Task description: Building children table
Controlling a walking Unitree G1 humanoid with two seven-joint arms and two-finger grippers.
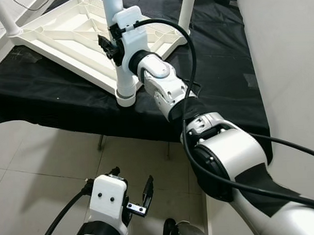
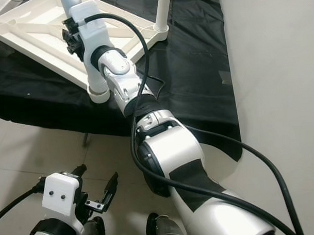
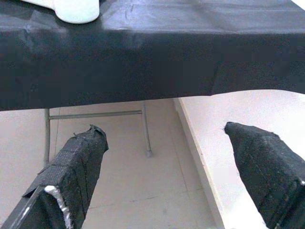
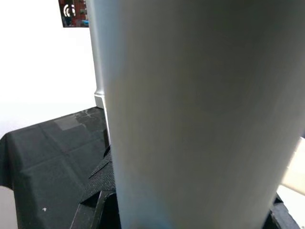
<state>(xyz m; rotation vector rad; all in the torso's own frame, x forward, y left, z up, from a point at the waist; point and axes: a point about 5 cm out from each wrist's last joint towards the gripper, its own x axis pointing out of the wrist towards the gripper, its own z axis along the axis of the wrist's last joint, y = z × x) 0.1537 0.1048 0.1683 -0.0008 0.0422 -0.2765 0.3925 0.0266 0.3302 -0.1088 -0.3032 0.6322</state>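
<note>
**Right hand on corner leg**

White plastic ribbed tabletop lies upside down on black-draped worktop, underside up so legs can go in. Right hand clenches the white round plastic leg standing at the near corner socket, probably seating it. Left hand hangs low over the tiled floor, fingers spread, holding nothing.

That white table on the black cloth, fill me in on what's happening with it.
The white table top lies upside down on the black-covered workbench. The right pincer is closed around the table leg standing at its near corner. Another leg stands at the far corner. The left pincer hangs open and idle over the floor.
</note>
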